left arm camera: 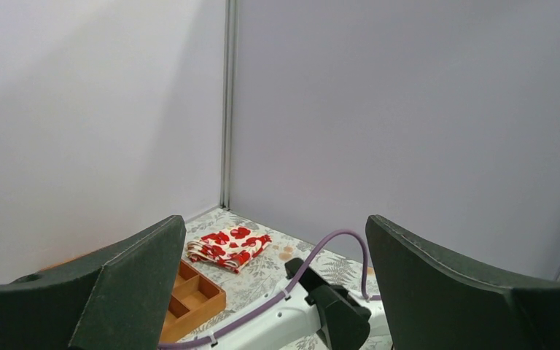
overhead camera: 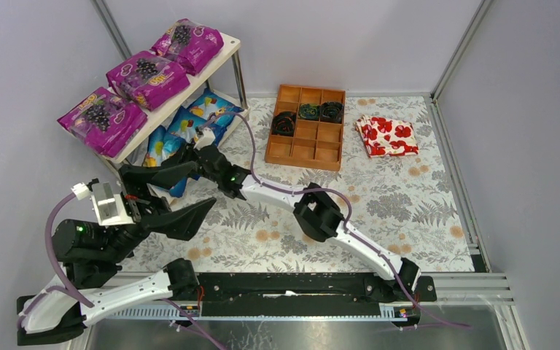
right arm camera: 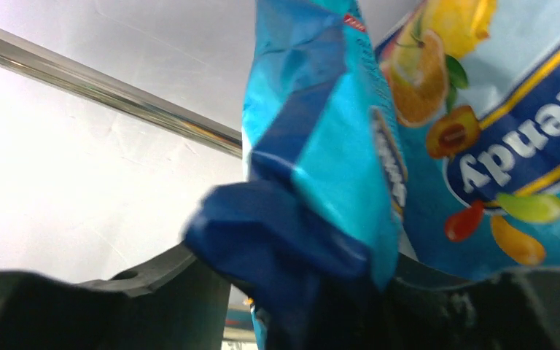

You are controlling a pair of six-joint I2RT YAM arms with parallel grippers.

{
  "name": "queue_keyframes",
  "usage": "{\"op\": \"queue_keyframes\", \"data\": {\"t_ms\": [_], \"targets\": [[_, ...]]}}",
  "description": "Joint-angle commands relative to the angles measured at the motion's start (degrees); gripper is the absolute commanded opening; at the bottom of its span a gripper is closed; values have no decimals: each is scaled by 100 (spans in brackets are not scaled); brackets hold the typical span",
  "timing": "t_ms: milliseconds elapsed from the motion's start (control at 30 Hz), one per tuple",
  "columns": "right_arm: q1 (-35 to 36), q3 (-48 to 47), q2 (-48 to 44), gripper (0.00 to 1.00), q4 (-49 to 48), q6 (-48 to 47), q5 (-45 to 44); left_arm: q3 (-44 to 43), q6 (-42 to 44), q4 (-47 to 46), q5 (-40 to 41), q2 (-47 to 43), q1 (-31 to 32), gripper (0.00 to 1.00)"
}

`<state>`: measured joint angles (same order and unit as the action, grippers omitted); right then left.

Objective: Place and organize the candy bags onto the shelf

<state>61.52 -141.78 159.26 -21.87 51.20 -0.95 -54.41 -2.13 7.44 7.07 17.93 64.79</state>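
Counted three purple bags (overhead camera: 148,75) lying in a row on the top board of the shelf (overhead camera: 203,79), all in plain sight from above. Made out blue bags (overhead camera: 215,109) on the lower board, largely hidden under the top board and behind the right arm (overhead camera: 277,195); could not count them with any certainty.

Found the right gripper (right arm camera: 313,292) reaching in at that lower tier, jaws partly apart, with the crumpled end of a blue bag (right arm camera: 321,146) filling the gap. Could not tell a firm pinch from loose contact: wrist view too close and blurred, both fingers cut off at the bottom edge, bag's print only partly legible. Saw a silver bar (right arm camera: 102,95) behind that bag but could not place it.

Found the left gripper (left arm camera: 273,222) held above the table (overhead camera: 408,197) near the shelf's near end, jaws spread fully wide, holding nothing, touching nothing. Saw through that gap only wall (left arm camera: 408,109), the folded cloth (left arm camera: 230,246) by the far corner, one corner of the tray (left arm camera: 189,299) cut off by a finger, and part of the right arm with its purple cable (left arm camera: 335,240).

From above, made out dark rolled things (overhead camera: 308,111) in three of the tray's far compartments; could not identify them.
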Motion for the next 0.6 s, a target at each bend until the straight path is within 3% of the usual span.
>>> {"op": "queue_keyframes", "data": {"t_ms": [0,133,233,433,567], "targets": [[63,267,-1269,59,253,-408,-168,52,-107,-248,-5,146,-20,99],[58,539,-1631,73,587,-593,-142,71,-151,-276,-17,211,-20,99],[53,694,-1819,78,776,-764,-99,71,-181,-287,-44,269,-20,99],[53,1383,-2317,79,922,-920,-215,110,-233,-287,-58,325,-17,99],[53,1604,-2470,72,1136,-1058,-255,132,-253,-296,-48,341,-20,99]]}}
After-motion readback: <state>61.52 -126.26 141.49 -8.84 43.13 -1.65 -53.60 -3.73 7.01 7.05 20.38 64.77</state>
